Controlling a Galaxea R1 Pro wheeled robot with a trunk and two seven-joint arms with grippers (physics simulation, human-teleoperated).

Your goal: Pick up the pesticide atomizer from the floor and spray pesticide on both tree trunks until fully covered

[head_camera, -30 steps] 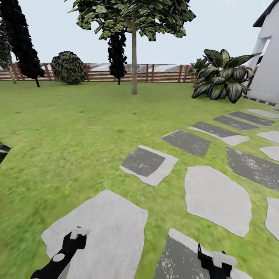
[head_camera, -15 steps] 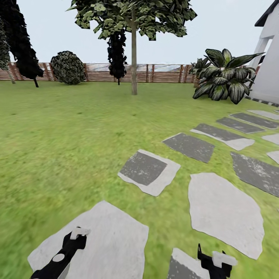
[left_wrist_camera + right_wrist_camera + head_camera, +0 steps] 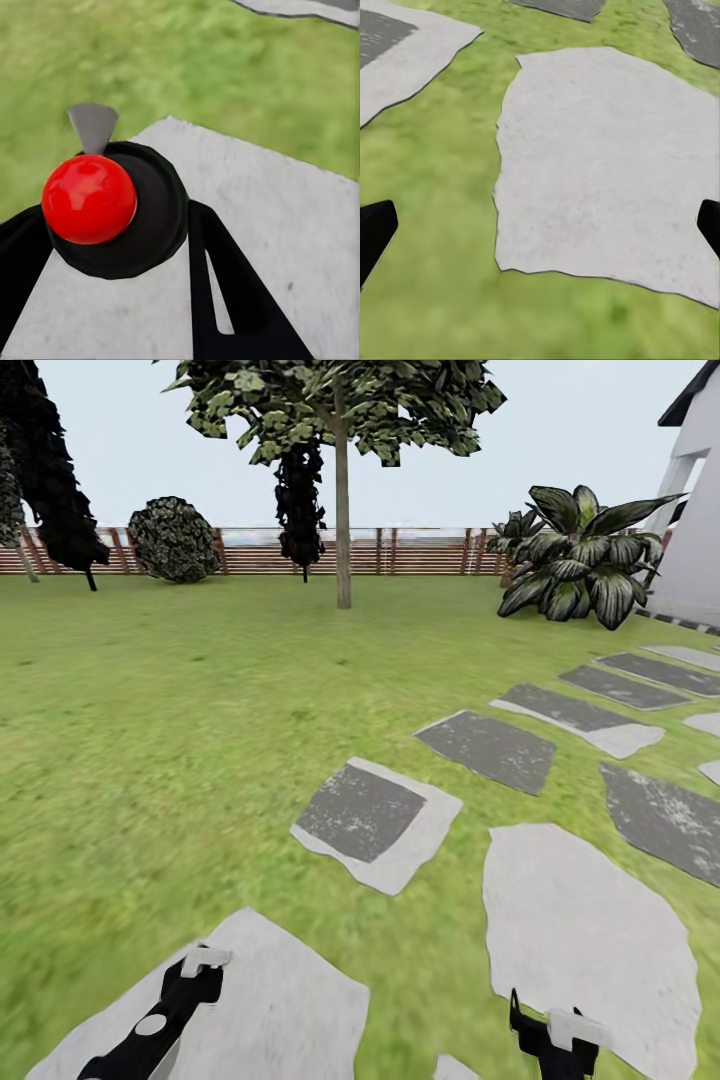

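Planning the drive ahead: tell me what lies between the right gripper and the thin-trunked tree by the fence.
In the head view, beyond the right gripper come pale and dark stepping stones, then open lawn up to the tree.

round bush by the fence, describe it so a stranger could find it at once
Follow the brown slatted wooden fence along the far edge of the green lawn toward its left end. There sits a low, round, dark mottled bush, ball-shaped and trunkless, unlike the tall black narrow tree beside it.

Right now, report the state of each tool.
Left tool: closed on the pesticide atomizer, black with a red knob.
Right tool: open, holding nothing.
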